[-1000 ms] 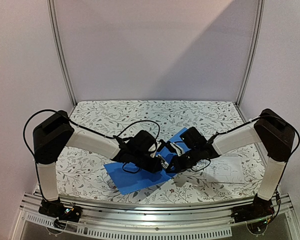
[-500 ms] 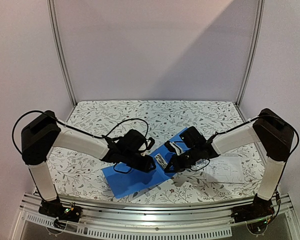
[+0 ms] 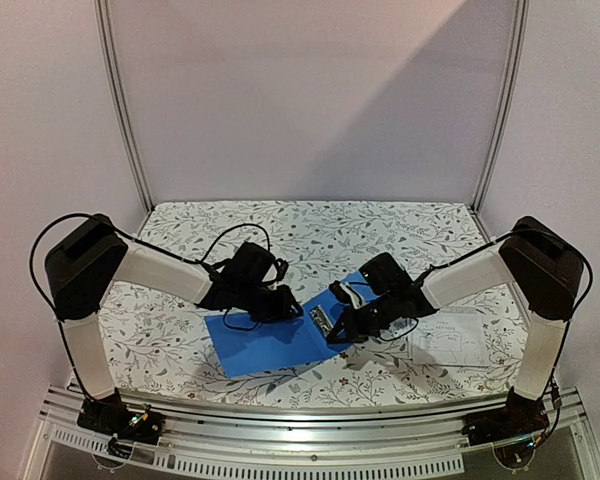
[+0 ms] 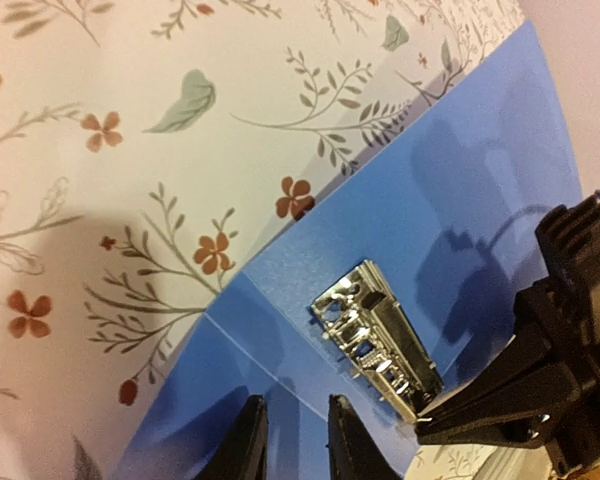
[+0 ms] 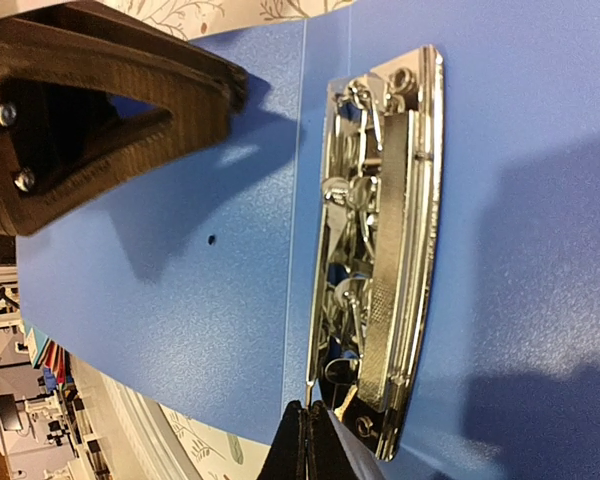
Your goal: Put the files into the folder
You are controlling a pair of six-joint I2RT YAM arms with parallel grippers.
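Floral table [image 3: 380, 230] bears folder [image 3: 270, 345] under right hand [image 3: 332, 332].

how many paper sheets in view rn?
1. A white sheet lies on the table right of the open blue folder, partly under the right arm. More could be stacked beneath it; cannot tell.

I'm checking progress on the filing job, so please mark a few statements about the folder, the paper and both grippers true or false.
1. The folder lies open, its metal clip showing. True.
2. The files are inside the folder. False: the sheet lies on the table beside it.
3. The right gripper has its jaws shut. True.
4. The left gripper grips the files. False: its jaws stand slightly apart over the folder, holding nothing.
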